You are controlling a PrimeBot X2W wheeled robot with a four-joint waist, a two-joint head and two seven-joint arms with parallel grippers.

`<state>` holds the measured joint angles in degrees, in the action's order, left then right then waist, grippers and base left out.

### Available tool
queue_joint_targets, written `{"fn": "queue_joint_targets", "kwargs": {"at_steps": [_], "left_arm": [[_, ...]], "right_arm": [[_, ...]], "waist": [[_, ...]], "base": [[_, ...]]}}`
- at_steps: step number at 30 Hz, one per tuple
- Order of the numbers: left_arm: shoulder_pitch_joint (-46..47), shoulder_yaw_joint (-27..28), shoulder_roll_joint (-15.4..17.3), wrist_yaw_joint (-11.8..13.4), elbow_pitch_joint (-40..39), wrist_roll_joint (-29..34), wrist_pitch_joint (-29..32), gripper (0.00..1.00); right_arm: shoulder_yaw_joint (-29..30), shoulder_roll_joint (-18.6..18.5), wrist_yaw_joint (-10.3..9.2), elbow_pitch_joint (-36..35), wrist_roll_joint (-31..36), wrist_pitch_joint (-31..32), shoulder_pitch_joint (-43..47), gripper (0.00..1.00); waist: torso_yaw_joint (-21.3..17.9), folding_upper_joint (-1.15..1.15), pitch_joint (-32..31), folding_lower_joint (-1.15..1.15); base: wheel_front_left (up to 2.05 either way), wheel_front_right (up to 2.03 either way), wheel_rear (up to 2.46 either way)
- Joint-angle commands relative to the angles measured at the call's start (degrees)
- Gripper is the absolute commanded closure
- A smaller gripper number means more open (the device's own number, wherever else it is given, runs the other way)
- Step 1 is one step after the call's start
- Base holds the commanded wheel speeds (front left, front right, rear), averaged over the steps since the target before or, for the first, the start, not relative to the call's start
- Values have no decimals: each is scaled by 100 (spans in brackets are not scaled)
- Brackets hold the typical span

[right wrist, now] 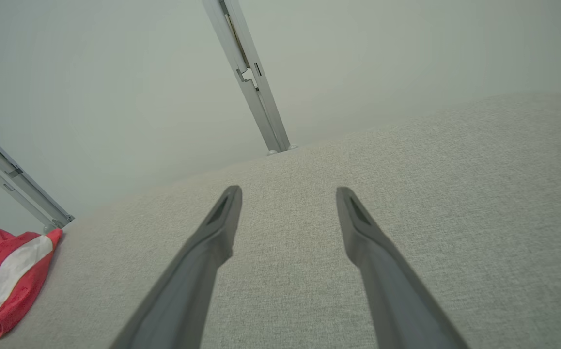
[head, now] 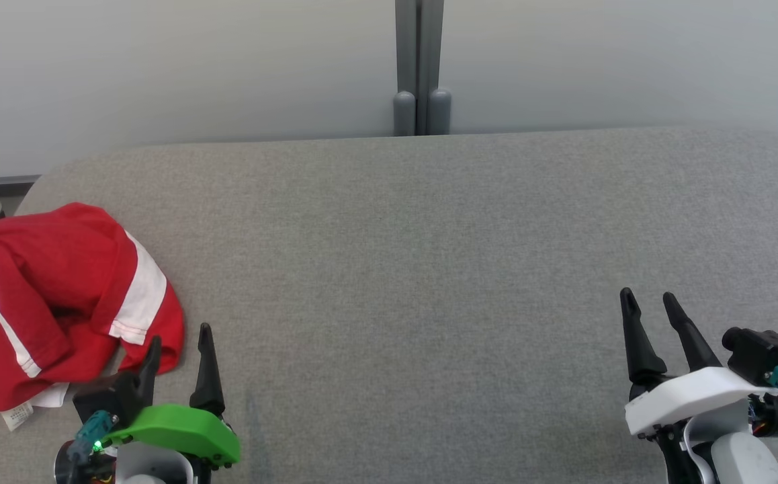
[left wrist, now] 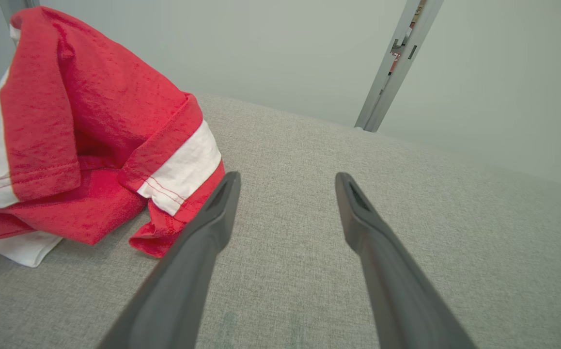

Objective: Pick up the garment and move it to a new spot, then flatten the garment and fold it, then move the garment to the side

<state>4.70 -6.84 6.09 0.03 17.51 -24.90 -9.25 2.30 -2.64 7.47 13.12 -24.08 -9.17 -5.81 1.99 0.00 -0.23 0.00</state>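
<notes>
Head view: we see the garment (head: 60, 296) heaped at the table's (head: 429, 235) left edge.
Left gripper (head: 179, 333): fingers spread, holding nothing, just beside the garment.
Right gripper (head: 647, 294): fingers spread, holding nothing, well apart from it.
Behind the table: grey post (head: 420, 67) against a pale wall (head: 160, 67).

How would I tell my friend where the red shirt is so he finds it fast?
Look at the big grey cushioned table. At its left edge, just beyond the robot's green-topped left claw, lies a crumpled heap: the garment. It is the one bright red thing there, with thin white stripes and a wide white band.
</notes>
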Motion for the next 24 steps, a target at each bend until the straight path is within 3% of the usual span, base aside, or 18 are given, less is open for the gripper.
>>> {"fn": "queue_joint_targets", "kwargs": {"at_steps": [1,24], "left_arm": [[65,-23,20,39,2,152,-57,0],[-136,108,-137,-34,0,1222,-351,0]], "right_arm": [[-10,-23,3,0,169,-65,-3,0],[25,-31,3,21,1217,-361,58,0]], "waist": [[1,0,-3,0],[-39,0,-7,0]], "base": [[0,0,0],[0,0,0]]}}
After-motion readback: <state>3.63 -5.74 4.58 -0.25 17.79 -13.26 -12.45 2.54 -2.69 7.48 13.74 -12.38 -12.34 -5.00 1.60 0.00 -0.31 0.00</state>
